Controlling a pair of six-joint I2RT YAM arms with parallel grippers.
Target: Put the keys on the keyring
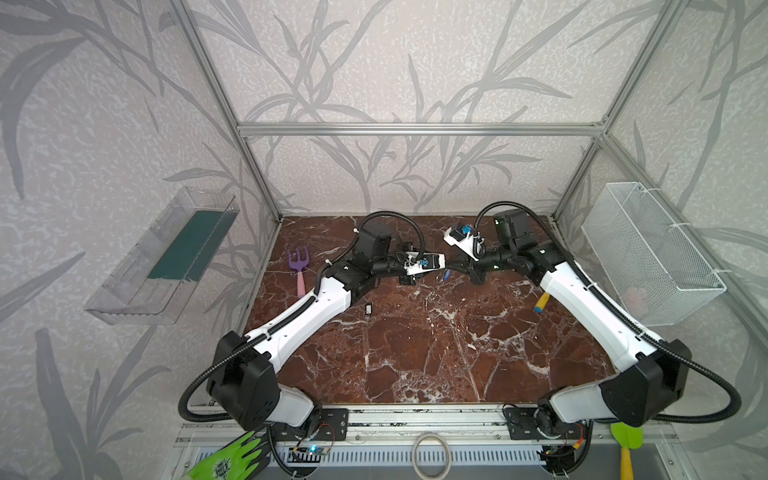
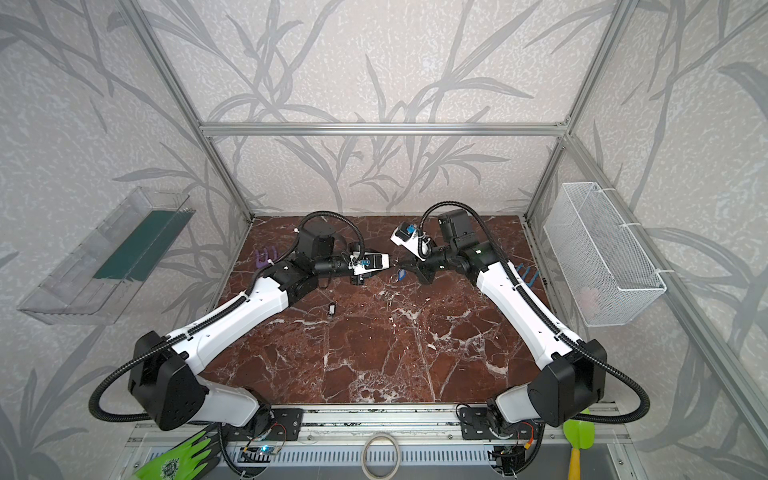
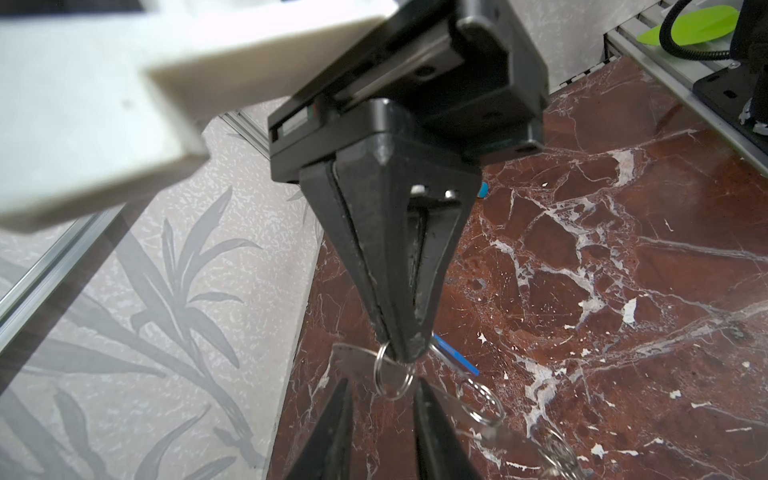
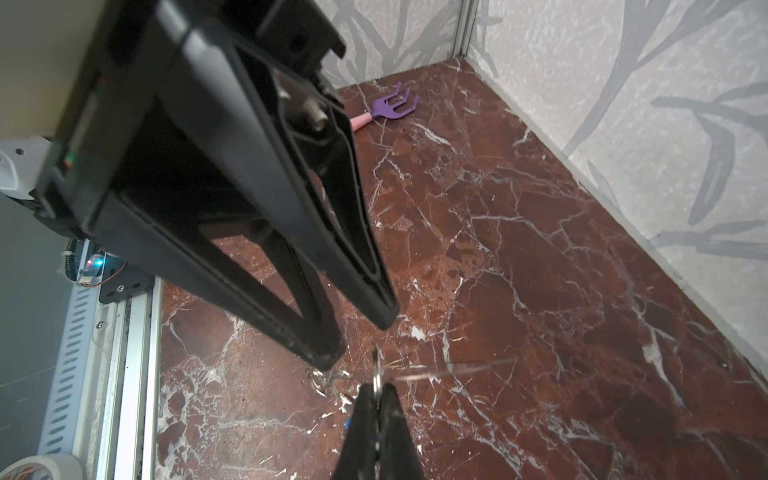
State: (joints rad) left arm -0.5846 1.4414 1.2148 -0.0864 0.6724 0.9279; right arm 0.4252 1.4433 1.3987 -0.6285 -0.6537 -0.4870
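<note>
The keyring [image 3: 453,405], a thin grey plate with wire loops [image 3: 484,400], hangs above the marble and shows edge-on in the right wrist view [image 4: 453,368]. My right gripper [image 4: 377,388] is shut on one loop [image 3: 392,374] of it; its tip [image 3: 405,349] faces the left wrist camera. A blue-tagged key [image 1: 446,275] [image 3: 455,355] dangles by that tip; how it is attached I cannot tell. My left gripper [image 3: 382,384] [image 4: 355,340] stands open right at the held loop. A black-and-white key [image 1: 368,308] [image 2: 331,309] lies on the table [image 1: 415,353].
A purple rake [image 1: 300,266] lies at the back left, a yellow-handled tool [image 1: 541,301] by the right arm. A wire basket [image 1: 652,253] hangs on the right wall, a clear tray [image 1: 166,257] on the left. Green glove [image 1: 232,457] and tape ring [image 1: 431,455] sit on the front rail.
</note>
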